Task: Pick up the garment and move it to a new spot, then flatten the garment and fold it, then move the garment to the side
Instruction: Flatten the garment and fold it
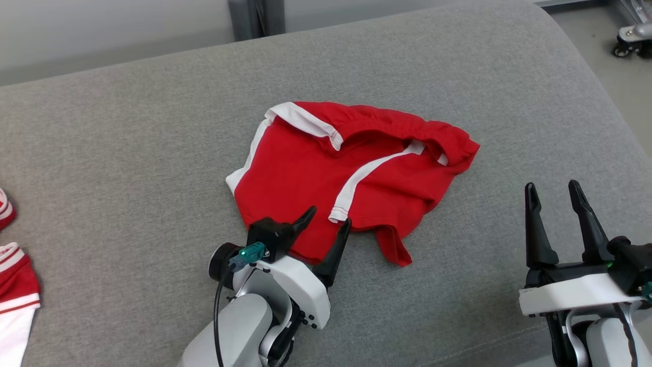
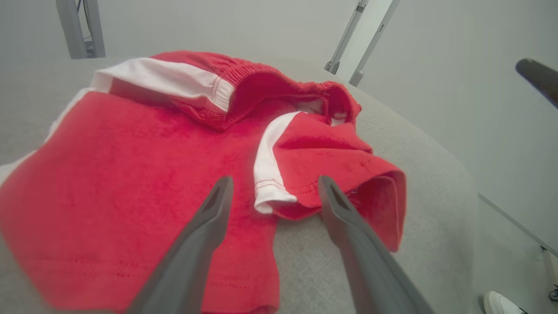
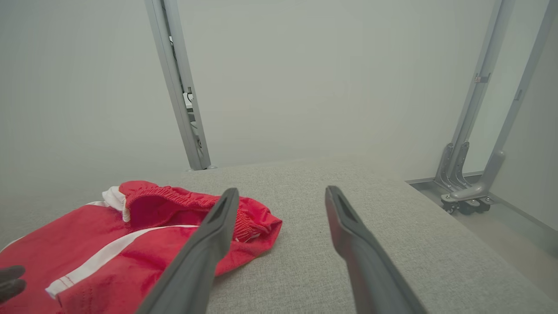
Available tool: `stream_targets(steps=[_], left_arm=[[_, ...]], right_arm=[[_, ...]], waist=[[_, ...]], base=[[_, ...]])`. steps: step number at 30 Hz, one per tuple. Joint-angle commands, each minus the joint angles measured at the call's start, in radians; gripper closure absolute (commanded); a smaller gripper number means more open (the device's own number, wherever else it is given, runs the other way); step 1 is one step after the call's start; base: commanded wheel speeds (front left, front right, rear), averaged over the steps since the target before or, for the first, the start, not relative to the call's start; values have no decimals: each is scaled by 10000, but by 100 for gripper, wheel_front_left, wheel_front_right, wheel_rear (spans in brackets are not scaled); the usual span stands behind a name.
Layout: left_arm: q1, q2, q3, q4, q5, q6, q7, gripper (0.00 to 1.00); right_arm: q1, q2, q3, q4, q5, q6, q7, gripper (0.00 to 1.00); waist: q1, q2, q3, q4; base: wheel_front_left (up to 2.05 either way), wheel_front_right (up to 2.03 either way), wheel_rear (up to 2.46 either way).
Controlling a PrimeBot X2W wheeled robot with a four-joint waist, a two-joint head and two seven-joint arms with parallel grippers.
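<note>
What my views cut off or cover

The striped red-and-white garment [image 1: 15,285] runs off the head view's left edge, so I can't see any lettering. My left gripper [image 1: 328,218] covers part of the red shorts' [image 1: 305,173] near hem. A white shoe [image 2: 501,303] is clipped at my left wrist view's bottom edge. I can't identify the dark blurred shape [image 2: 538,78] at that view's right edge.

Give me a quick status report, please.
Left gripper open over hem of red shorts. Right gripper open, off to the side. Red-and-white striped garment far left on grey cushion, untouched.
</note>
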Motion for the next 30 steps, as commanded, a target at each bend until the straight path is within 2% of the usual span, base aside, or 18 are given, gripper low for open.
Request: stream_targets(steps=[1,7,11,15,16,17,18,25,30], left_arm=[[-422,61,-222,287,-300,180,80,0],[-1122,60,-886,1057,-1195,664,55,0],[-1372,60,-1186,1360,-1506,743,-20,0],[-1584,63,-1560,1572,-1955,737,-137,0],[-1625,63,-1655,1601,-2039,728,-172,32],[-1659,65,-1748,1625,-2135,727,-207,71],[-1688,63,-1839,1643,-2213,732,-269,100],[-1797,63,-2251,1691,-2616,785,-580,100],[-1773,65,-2291,1595,-2485,937,-723,100]], right_arm=[[-128,-56,36,-6,93,3,-37,0],[-243,-54,52,-9,272,3,-37,0],[-242,-54,14,131,839,3,-37,0],[-286,-55,-15,152,867,3,-37,0],[-294,-55,-35,158,862,3,-37,0],[-307,-54,-48,171,851,3,-37,0],[-323,-54,-65,187,833,3,-37,0],[-279,-54,-104,209,655,3,-37,0],[-142,-54,-73,259,517,3,-37,0]], waist=[[0,0,233,-278],[0,0,446,-526],[0,0,508,-561],[0,0,533,-554],[0,0,529,-539],[0,0,521,-517],[0,0,507,-489],[0,0,243,-104],[0,0,-208,295]], base=[[0,0,0],[0,0,0],[0,0,0],[0,0,0],[0,0,0],[0,0,0],[0,0,0],[0,0,0],[0,0,0]])
